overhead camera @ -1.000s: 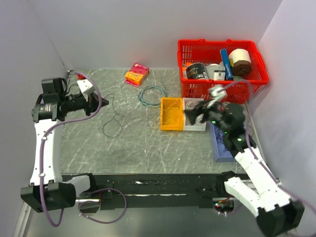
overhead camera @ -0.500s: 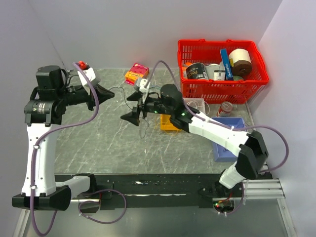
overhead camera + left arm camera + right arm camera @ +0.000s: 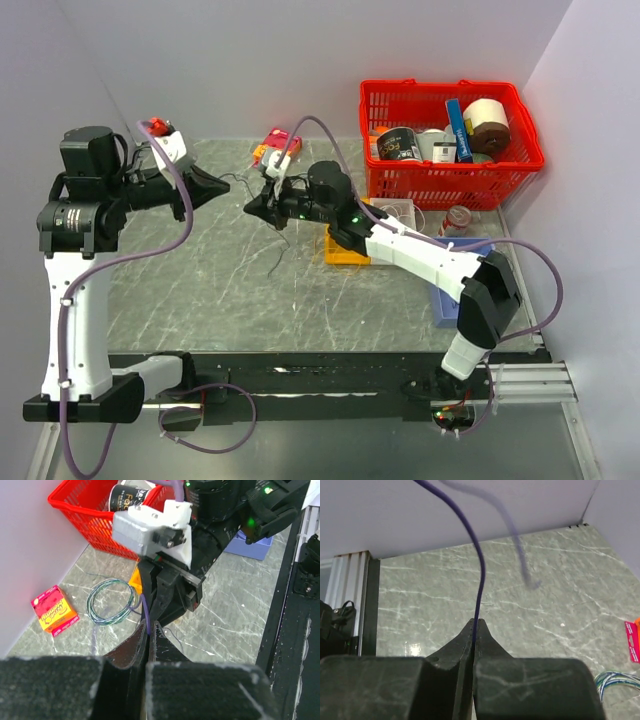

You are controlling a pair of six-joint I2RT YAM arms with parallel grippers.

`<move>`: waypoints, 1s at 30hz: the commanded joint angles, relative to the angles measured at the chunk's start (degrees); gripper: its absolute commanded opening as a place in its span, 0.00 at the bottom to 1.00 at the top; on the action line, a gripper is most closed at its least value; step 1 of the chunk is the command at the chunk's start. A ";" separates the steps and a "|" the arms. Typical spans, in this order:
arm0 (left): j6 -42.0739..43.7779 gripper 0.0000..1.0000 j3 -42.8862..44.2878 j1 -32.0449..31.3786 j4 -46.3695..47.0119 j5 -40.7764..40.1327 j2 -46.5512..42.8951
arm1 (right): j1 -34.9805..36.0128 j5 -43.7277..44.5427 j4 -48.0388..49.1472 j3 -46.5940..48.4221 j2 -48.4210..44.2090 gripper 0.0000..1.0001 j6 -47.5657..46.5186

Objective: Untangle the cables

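Note:
One of the cables is a thin dark purple cable (image 3: pixel 479 565); it is held off the table at the back left. My left gripper (image 3: pixel 228 187) is shut on it, and the strand (image 3: pixel 145 611) comes out of the pinched tips. My right gripper (image 3: pixel 251 206) sits just to the right of the left one, also shut on that same strand, tips nearly facing. A loose tail (image 3: pixel 279 256) hangs from them towards the grey table. In the left wrist view, the right gripper's black body (image 3: pixel 172 597) fills the space right ahead.
A blue-green wire coil (image 3: pixel 111 600) lies on the table below the grippers, and an orange-pink box (image 3: pixel 277 146) is near the back wall. A yellow tray (image 3: pixel 343 250), a blue tray (image 3: pixel 452 303) and a red basket (image 3: pixel 450 86) of goods stand to the right.
My right arm has swung from the yellow tray across to the left gripper, and its jaws have shut on the purple cable. The left arm has risen, lifting the cable off the table.

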 commanded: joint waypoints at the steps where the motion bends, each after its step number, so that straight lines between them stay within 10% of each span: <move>1: -3.08 0.01 -0.23 -0.15 3.32 -5.35 -0.40 | -1.44 2.08 0.40 -0.85 -5.55 0.00 0.48; 5: -3.80 0.13 -8.81 -0.15 8.26 -16.09 -0.84 | -4.69 8.84 -8.63 -0.50 -12.32 0.00 1.97; 12: 0.43 0.91 -21.67 -0.24 11.07 -18.04 -0.58 | -19.27 11.75 -21.63 0.11 -26.82 0.00 8.30; 30: -6.16 0.96 -42.07 -0.24 32.52 -22.87 4.16 | -55.49 37.50 -39.16 -18.24 -51.01 0.00 13.75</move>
